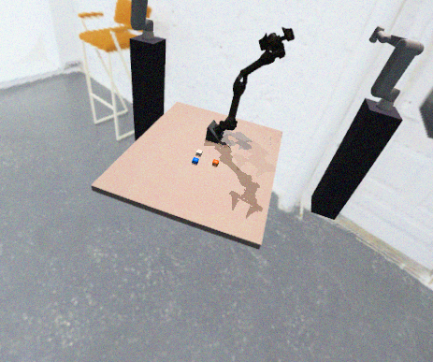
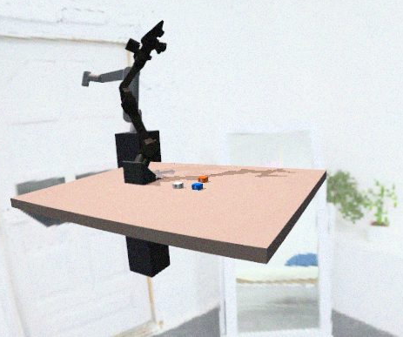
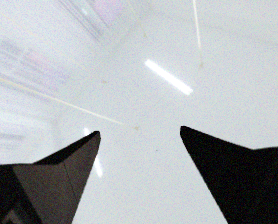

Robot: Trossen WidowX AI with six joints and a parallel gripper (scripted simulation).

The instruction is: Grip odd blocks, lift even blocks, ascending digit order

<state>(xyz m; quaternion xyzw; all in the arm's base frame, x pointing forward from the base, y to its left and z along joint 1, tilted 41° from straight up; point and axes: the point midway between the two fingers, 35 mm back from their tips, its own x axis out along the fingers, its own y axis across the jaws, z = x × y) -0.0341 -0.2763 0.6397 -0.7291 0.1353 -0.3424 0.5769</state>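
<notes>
From my station I have three small blocks to think about: a white block, a blue block and an orange block, all on the table. I can't read a digit on any of them in these views, so I can't say which comes first. They look rigid and boxy; I'd guess they are light, fairly smooth, and unlikely to be hurt by a modest squeeze, though a small one could skid if a single finger reaches it first. I'd take each by two opposite side faces, low and centred, keeping the top face free, and close evenly. The white and blue blocks sit near each other, so there I'd choose a grip line that keeps a finger from nudging the neighbour; the orange one stands apart from the pair and should be easier to straddle. My claw is spread wide with nothing between its fingers. It is raised high above the table, well apart from all three blocks, and the wrist view shows no block, only pale surfaces and a bright strip beyond the fingertips.
</notes>
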